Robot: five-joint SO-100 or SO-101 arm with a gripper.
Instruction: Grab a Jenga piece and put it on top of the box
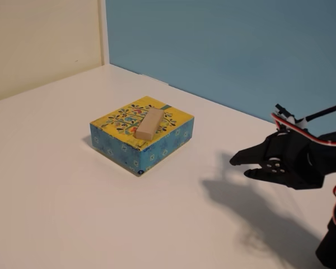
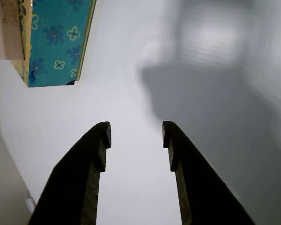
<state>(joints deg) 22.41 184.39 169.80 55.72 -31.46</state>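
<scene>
Since the light-tan wooden Jenga piece [image 1: 150,124] already lies on the yellow-topped, blue-sided box [image 1: 157,147], well ahead of the spread, empty black pincer [image 1: 240,166], only a careless swing over the white table [image 1: 73,202] could knock it off.

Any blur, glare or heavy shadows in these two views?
Fixed view: sharp, evenly lit, no glare; the gripper casts a soft shadow on the table. Wrist view: fingers crisp, far background blurred, broad grey shadow upper right, the box fairly sharp.
</scene>
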